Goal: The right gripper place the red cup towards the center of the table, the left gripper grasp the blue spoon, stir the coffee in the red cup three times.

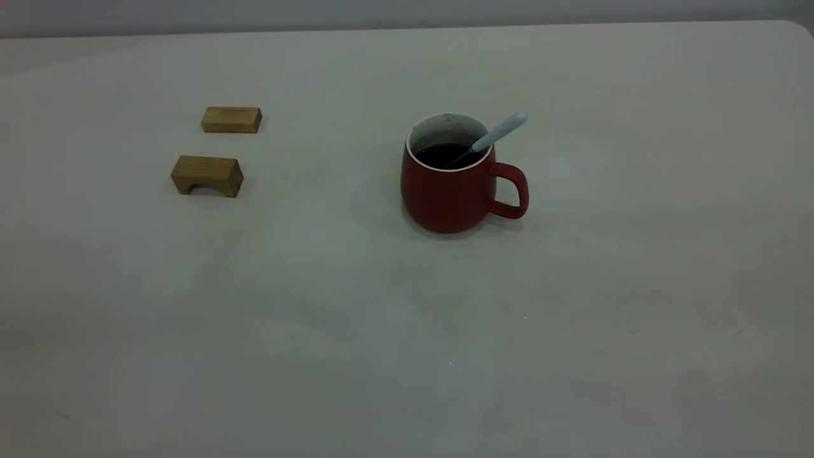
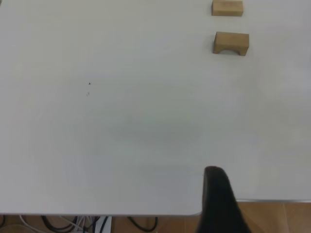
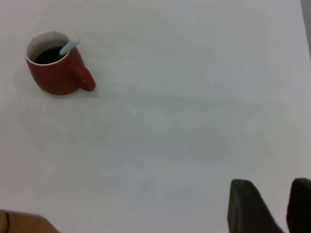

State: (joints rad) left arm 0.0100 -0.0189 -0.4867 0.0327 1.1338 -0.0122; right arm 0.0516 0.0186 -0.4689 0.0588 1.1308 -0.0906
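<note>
While neither arm shows in the exterior view, the table [image 1: 572,331] fills it, and the red cup [image 1: 448,191] serves as landmark for all positions below.

Table: large, off-white, rounded corner far to the cup's right at the back edge.

Red cup: upright, roughly mid-table, slightly toward the back, handle pointing right in the exterior view. Placement step appears complete, judged from position only.

Two wooden blocks, well apart from the cup on its left: the flat block [image 1: 231,119] farther back, the arched block [image 1: 207,175] nearer. Both bare; nothing rests on them.

Right gripper [image 3: 286,211]: in its wrist view, two dark fingers with a gap between, nothing in them, so released. It sits well away from the cup, near the table edge.

Left gripper [image 2: 219,204]: only one dark finger visible at the table edge; cannot tell whether parted or closed. The cup is out of its view; the blocks lie far ahead of it.

Coffee [image 1: 445,154]: dark, inside the cup, surface below the white rim.

Blue spoon [image 1: 502,131]: in the cup, bowl end down in the coffee, pale handle leaning on the rim above the cup handle, pointing up and right. No gripper touches it.

Judgement: the spoon is already in the cup and both arms are withdrawn, so the task is likely finished. Stir count cannot be verified from the still.
</note>
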